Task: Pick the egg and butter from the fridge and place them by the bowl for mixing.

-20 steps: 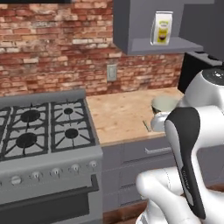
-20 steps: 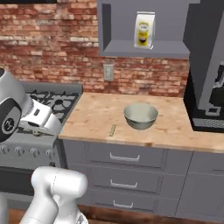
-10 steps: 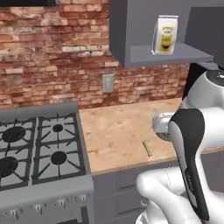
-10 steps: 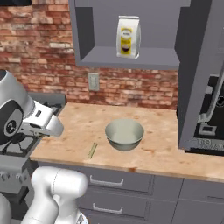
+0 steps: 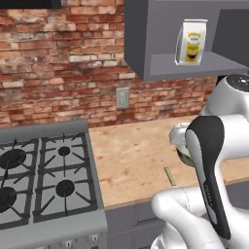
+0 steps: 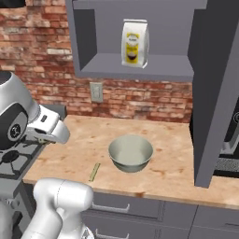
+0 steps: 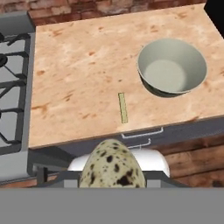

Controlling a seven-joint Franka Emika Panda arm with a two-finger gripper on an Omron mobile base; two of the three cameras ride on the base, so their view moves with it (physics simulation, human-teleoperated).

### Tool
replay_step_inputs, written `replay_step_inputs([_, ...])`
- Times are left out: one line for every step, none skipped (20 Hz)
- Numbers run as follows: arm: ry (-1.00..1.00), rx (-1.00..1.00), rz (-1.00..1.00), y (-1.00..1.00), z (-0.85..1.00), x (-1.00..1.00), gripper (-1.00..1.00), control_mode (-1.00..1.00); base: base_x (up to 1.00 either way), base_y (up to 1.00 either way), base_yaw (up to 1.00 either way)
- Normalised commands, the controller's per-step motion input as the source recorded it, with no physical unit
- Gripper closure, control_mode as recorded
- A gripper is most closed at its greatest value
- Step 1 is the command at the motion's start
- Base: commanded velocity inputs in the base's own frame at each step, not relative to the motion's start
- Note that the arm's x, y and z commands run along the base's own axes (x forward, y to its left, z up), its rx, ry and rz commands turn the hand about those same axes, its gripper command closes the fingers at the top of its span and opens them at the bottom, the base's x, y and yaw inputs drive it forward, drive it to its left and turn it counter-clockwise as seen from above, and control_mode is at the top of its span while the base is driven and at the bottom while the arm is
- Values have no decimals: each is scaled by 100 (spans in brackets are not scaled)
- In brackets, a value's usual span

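A speckled tan egg (image 7: 113,168) sits at the bottom of the hand view, with my gripper (image 7: 113,177) shut on it; the fingertips show on either side of it. The hand (image 6: 48,130) hovers in front of the counter's left end, apart from the bowl. The pale greenish bowl (image 7: 172,67) stands empty on the wooden counter (image 7: 83,65). It also appears in the right base view (image 6: 131,152) and, half hidden by my arm, in the left base view (image 5: 179,141). A thin pale-yellow butter stick (image 7: 123,107) lies on the counter left of the bowl, near the front edge. The fridge is out of view.
A gas stove (image 5: 44,180) adjoins the counter on the left. A grey wall cabinet with an open shelf holds a yellow-and-white bag (image 6: 135,43). A tall dark grey panel (image 6: 212,93) bounds the counter on the right. Drawers (image 7: 144,135) run below the counter edge.
The whole picture has shifted: the base has driven forward, so stove and counter look bigger and lower in both base views. The egg stays in my gripper.
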Motion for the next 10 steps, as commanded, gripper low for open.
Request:
replay_step_inputs([0, 0, 2, -20, -29, 34, 100, -100, 0, 0, 0])
replay_step_inputs([-2, 0, 2, -18, -44, 31, 100, -100, 0, 0, 0])
replay_step_inputs([-6, 0, 3, -16, -51, 27, 100, -100, 0, 0, 0])
replay_step_inputs([-8, 0, 3, -15, -54, 25, 100, -100, 0, 0, 0])
replay_step_inputs([-9, 0, 3, -15, -56, 24, 100, -100, 0, 0, 0])
replay_step_inputs([-11, 0, 3, -15, -55, 23, 100, -100, 0, 0, 0])
replay_step_inputs([-11, 0, 3, -15, -54, 25, 100, -100, 0, 0, 0])
replay_step_inputs([-12, 0, 3, -10, -53, 26, 100, -100, 0, 0, 0])
replay_step_inputs([-12, -4, 3, -6, -56, 26, 100, -100, 0, 0, 0])
replay_step_inputs([-13, -4, 2, -3, -56, 26, 100, -100, 0, 0, 0])
